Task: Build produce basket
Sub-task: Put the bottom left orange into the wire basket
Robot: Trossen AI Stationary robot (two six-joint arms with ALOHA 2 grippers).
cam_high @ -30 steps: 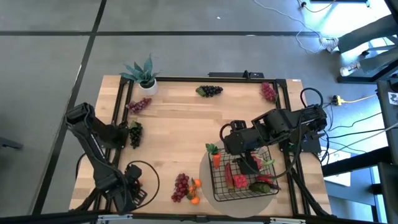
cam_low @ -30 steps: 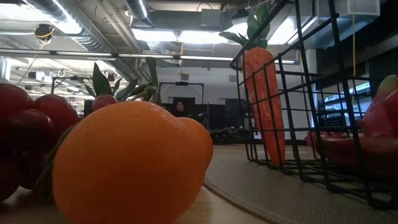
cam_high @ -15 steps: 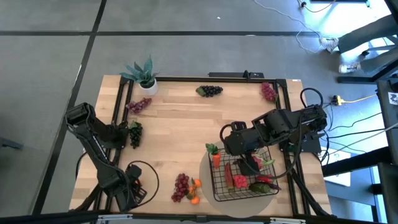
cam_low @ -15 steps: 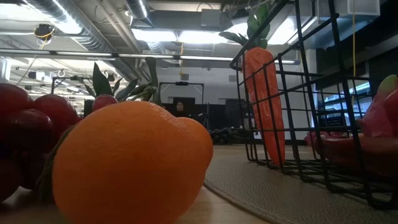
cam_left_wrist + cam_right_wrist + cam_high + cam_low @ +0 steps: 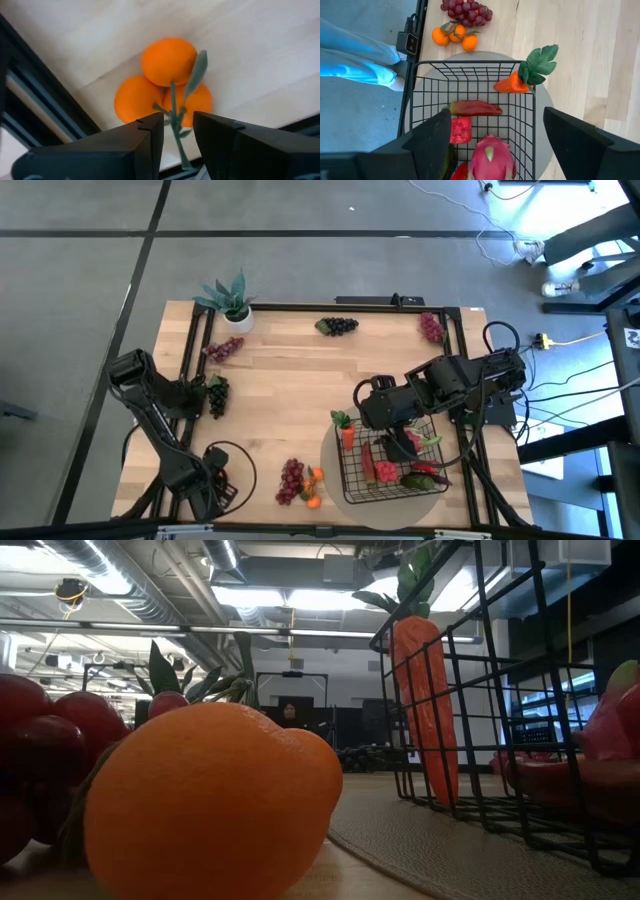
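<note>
On the wooden table (image 5: 300,390), the right hand (image 5: 492,150) hovers spread apart above the basket (image 5: 395,470).

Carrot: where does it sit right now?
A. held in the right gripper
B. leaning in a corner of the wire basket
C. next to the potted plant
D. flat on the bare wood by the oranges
B. The carrot leans against the mesh at a corner of the basket, leaves above the rim.

Basket on mat, table's front-right area.
Basket (image 5: 391,465) sits on mat (image 5: 334,480); carrot (image 5: 347,435) leans in its left end. Oranges (image 5: 314,487) and grapes (image 5: 291,479) lie left of the mat, near table's (image 5: 300,370) front edge.
</note>
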